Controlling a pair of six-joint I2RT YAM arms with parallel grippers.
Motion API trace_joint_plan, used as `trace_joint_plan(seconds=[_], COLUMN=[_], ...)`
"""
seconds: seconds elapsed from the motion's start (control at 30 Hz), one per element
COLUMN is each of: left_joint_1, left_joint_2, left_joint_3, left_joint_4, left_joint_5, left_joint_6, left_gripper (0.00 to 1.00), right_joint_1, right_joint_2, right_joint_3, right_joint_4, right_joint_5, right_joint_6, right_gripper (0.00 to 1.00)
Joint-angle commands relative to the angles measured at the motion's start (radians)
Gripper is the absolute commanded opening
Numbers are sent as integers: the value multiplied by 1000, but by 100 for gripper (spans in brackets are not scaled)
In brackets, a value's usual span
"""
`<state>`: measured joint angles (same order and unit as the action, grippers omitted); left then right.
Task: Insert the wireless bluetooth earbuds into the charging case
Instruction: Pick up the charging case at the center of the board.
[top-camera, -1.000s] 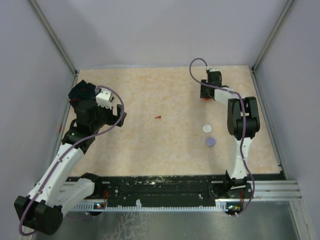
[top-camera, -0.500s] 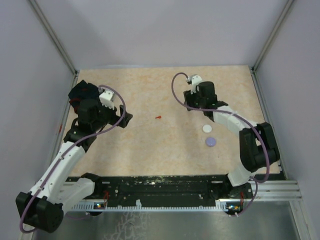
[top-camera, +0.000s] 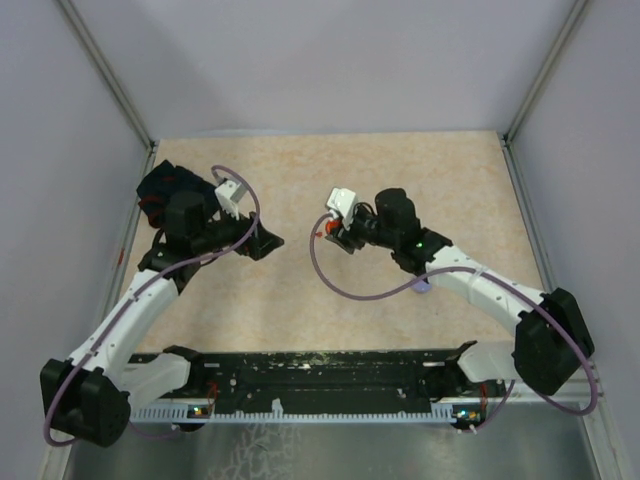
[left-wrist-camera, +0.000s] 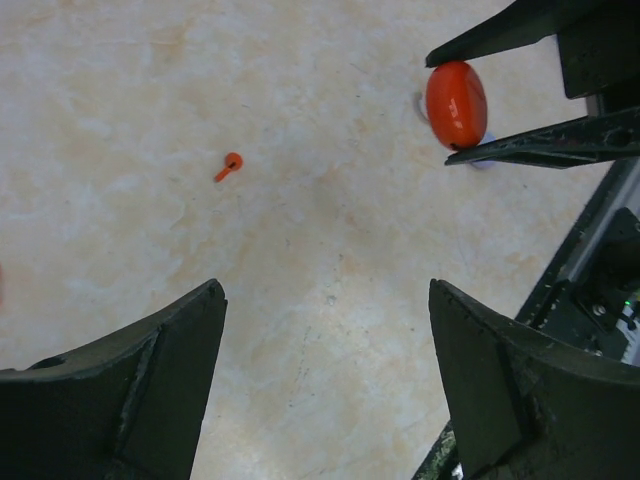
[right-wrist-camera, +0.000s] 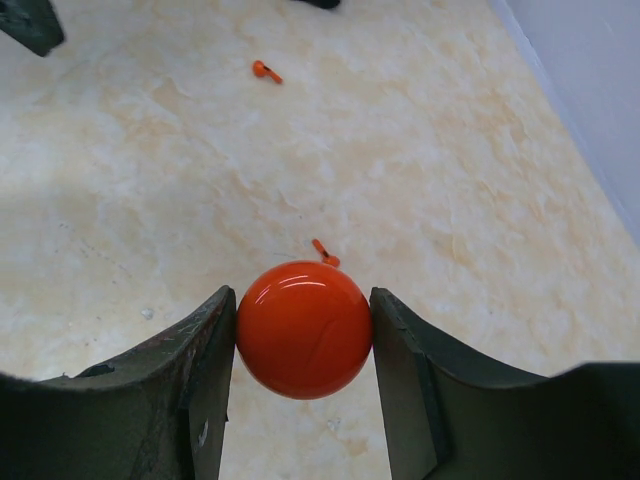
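Note:
My right gripper (right-wrist-camera: 303, 305) is shut on a round glossy red charging case (right-wrist-camera: 304, 328) and holds it above the table near the middle (top-camera: 326, 231). A tiny red stemmed earbud (right-wrist-camera: 325, 252) lies on the table just beyond the case. A second red earbud (right-wrist-camera: 265, 70) lies farther off. My left gripper (left-wrist-camera: 325, 370) (top-camera: 263, 243) is open and empty, a short way left of the right gripper. In the left wrist view one red earbud (left-wrist-camera: 229, 165) lies ahead on the left, and the red case (left-wrist-camera: 456, 104) shows pinched between the right fingers. Purple and white earbuds are not in view.
A pale purple round disc (top-camera: 422, 287) peeks out under the right forearm. A black cloth (top-camera: 165, 183) sits at the back left by the left arm. Grey walls enclose the beige table (top-camera: 300, 170) on three sides.
The right arm swung from the back right to the middle of the table with the red case in its jaws. The left gripper moved right toward the middle. The white disc is now hidden.

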<state>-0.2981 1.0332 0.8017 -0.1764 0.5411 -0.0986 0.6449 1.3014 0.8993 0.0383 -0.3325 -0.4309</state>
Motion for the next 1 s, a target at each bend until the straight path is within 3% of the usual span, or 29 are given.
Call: trace_joint_plan(seconds=[0.0, 0.4, 0.97], left_joint_1=[5, 1, -82], left_joint_2=[12, 89, 171], left_joint_3=[1, -31, -1], left_joint_4=[73, 210, 201], left_joint_5=[189, 433, 444], left_joint_6=[-30, -204, -247], left_gripper=[86, 65, 50], right_joint_1=[55, 197, 270], right_joint_2=[-46, -28, -20], right_joint_3=[0, 65, 103], right_joint_4=[30, -67, -92], right_joint_5=[-101, -58, -46], right_joint_6=[-171, -362, -406], right_gripper=[42, 42, 42])
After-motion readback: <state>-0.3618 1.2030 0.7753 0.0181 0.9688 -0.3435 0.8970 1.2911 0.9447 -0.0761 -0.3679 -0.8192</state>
